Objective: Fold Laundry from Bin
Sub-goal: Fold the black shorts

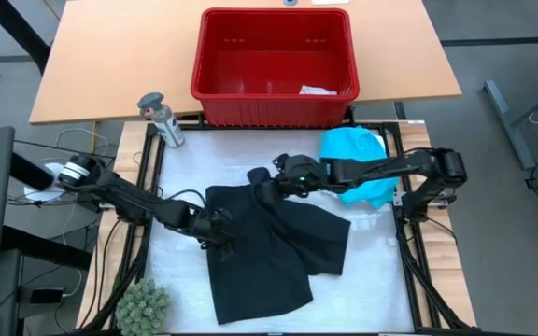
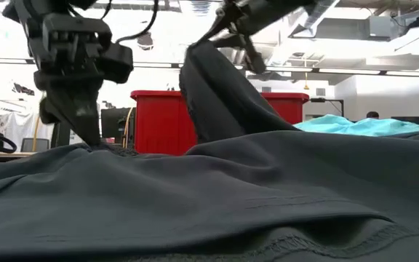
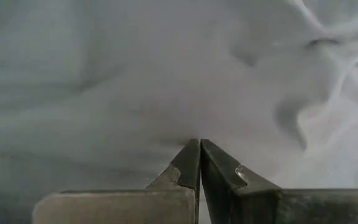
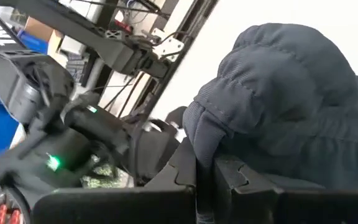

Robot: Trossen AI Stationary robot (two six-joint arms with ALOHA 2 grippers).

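Right tool (image 1: 271, 180) gripped black garment (image 1: 269, 252), a fold lifted. Left tool (image 1: 220, 233) closed, pressed on its edge. Turquoise shirt (image 1: 355, 154) just behind right arm; red bin (image 1: 276, 67) beyond, spray bottle (image 1: 162, 118) nr it.

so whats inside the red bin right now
Inside the red bin only a small pale piece shows, lying at its near right corner. The floor under that piece is covered, so anything beneath it cannot be seen.
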